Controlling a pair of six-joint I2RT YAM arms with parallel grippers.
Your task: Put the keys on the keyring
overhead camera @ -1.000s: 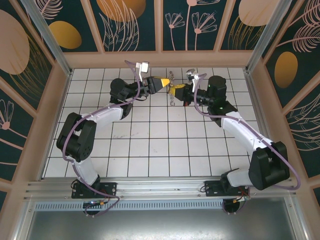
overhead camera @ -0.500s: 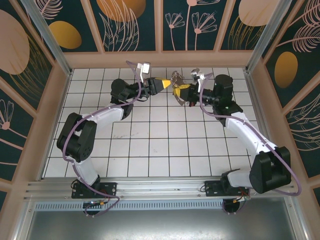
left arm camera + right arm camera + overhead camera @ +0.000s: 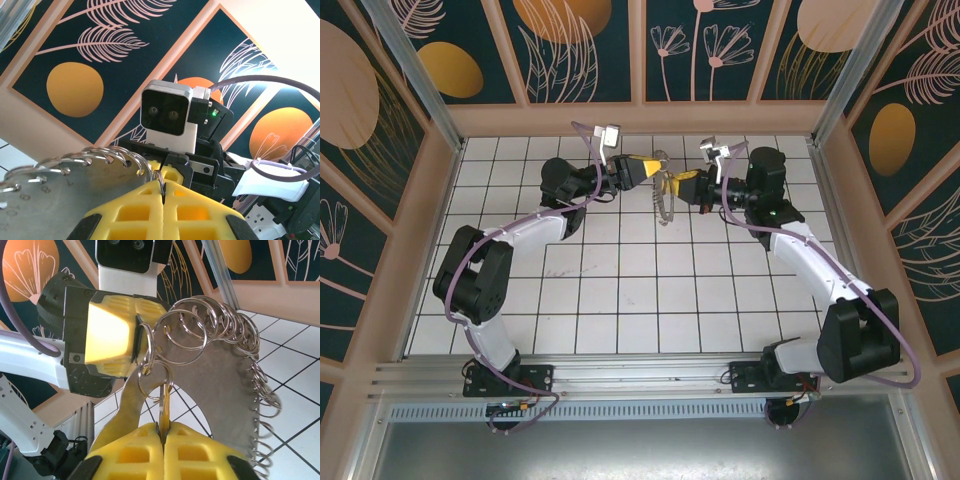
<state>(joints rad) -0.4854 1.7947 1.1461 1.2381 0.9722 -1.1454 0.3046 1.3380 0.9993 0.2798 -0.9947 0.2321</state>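
Left end effector (image 3: pixel 135 337): pinched shut on the edge of the keyring (image 3: pixel 220 385), up in the air | right end effector (image 3: pixel 162 430): squeezing the thin yellow key (image 3: pixel 164 402), its top at one of the rings (image 3: pixel 182 337) | risk: a loose squeeze lets the key slip and drop to the table (image 3: pixel 300 355).

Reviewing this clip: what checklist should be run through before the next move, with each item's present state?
1. Left gripper clamped on the keyring at its fringe: ok.
2. Right gripper shut on the key: ok.
3. Key tip pointing up at the small rings beside the left gripper: ok.
4. Key already threaded onto a ring: cannot tell.
5. Keyring held up off the table: ok.
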